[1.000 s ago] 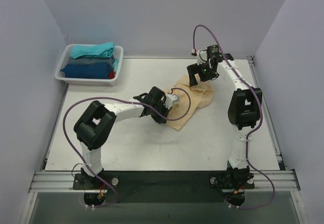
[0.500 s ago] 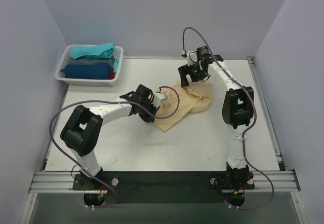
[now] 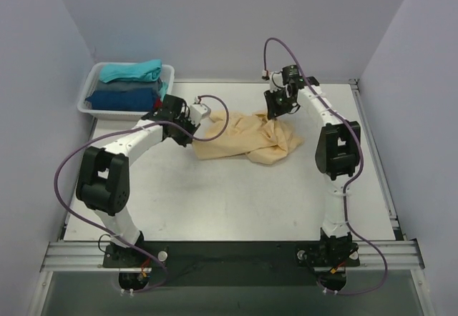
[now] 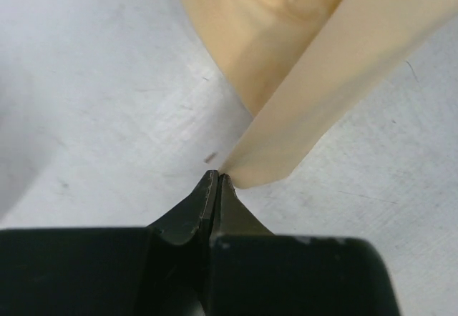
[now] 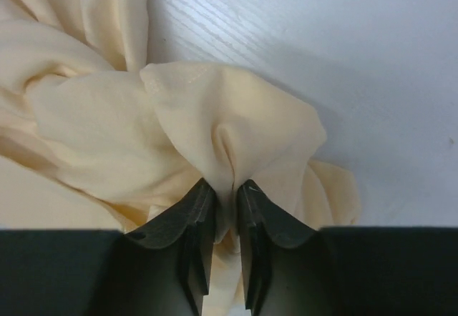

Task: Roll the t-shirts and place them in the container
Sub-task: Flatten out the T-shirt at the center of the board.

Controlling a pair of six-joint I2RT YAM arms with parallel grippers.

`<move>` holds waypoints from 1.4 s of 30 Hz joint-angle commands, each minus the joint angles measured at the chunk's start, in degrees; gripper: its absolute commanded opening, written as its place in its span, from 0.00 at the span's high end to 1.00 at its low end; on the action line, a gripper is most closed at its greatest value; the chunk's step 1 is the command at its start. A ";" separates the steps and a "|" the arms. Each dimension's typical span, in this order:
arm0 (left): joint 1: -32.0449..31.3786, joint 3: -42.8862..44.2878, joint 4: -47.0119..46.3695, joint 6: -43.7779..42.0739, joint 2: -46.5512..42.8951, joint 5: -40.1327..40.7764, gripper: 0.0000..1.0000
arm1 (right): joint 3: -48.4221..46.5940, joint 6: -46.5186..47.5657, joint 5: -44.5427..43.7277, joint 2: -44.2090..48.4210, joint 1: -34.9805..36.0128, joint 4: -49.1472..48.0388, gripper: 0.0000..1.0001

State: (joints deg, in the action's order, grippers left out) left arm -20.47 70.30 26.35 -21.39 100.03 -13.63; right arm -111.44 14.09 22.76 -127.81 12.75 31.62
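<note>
- While the basket [image 3: 87,106] far left holds at least three bundles [image 3: 127,86], teal, dark blue, red, the left gripper [image 4: 216,180] pinches tight on the one tan t-shirt [image 3: 247,139], left hem.
- Shirt's crumpled at centre; right gripper [image 5: 223,189] is closing on its far-right bunch.
- Risk, I'd say: two grippers pull apart hard and that thin hem slips free.

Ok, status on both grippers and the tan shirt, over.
Left gripper shut on tan t-shirt edge. Right gripper closing on its bunched fold. Shirt crumpled, not rolled. Basket far left, out of the way.
</note>
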 commanded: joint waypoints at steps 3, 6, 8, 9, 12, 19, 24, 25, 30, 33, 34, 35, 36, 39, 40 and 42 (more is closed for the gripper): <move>3.07 11.60 1.42 -5.59 0.87 1.24 1.00 | -0.36 -0.72 -2.89 11.77 -1.41 2.22 1.00; 3.24 17.03 2.30 -6.21 0.61 1.93 1.00 | 1.66 -1.17 -4.48 17.12 -1.41 2.31 1.00; 3.16 20.12 2.30 -5.69 -0.36 1.85 1.00 | 2.97 -1.08 -5.53 20.56 -1.41 2.22 1.00; 3.15 22.92 2.04 -5.42 -0.88 2.02 1.00 | 3.33 -1.17 -6.06 23.98 -1.42 2.13 1.00; 3.07 27.77 0.73 -3.49 -3.17 2.29 1.00 | 4.38 -2.13 -10.27 30.83 -1.50 2.05 1.00; 2.54 32.18 0.11 -7.26 -11.68 -0.08 1.00 | 12.80 -8.55 -19.25 45.35 -0.63 -0.15 1.00; 2.54 17.88 -3.56 -13.67 -18.54 3.50 1.00 | 22.30 -11.52 -19.25 50.99 5.51 -0.15 0.96; 2.54 15.50 -4.54 -14.20 -19.60 4.91 1.00 | 24.32 -12.49 -18.29 51.34 6.48 -0.15 0.95; 3.86 5.04 -7.89 -13.51 -18.56 12.56 1.00 | 32.60 -14.09 -4.96 50.03 17.12 3.62 0.67; 5.69 1.17 -7.11 -14.03 -18.55 13.19 1.00 | 32.17 -15.23 6.07 49.93 23.26 5.74 0.34; 6.23 0.28 -7.01 -14.29 -19.42 13.10 1.00 | 31.73 -15.14 3.02 50.72 23.19 5.65 0.27; 6.75 -0.77 -6.66 -14.47 -20.30 12.32 1.00 | 31.46 -14.62 2.81 51.95 22.32 5.13 0.27; 7.37 -2.09 -5.96 -14.73 -21.09 11.96 1.00 | 30.41 -14.61 2.73 52.22 20.75 5.04 0.26; 7.37 -6.22 -4.13 -16.05 -24.00 10.99 1.00 | 28.83 -12.25 -0.96 51.96 13.72 4.51 0.26; 7.55 -7.45 -3.16 -16.05 -24.79 10.21 1.00 | 28.73 -11.63 -1.32 51.52 11.00 4.33 0.26; 7.64 -8.25 -1.05 -14.92 -25.15 7.66 1.00 | 29.08 -8.56 -0.36 49.68 9.84 3.72 0.26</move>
State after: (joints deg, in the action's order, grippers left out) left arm -13.04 62.78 23.49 -35.97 79.09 -2.76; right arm -80.62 1.80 22.94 -77.91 26.89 35.99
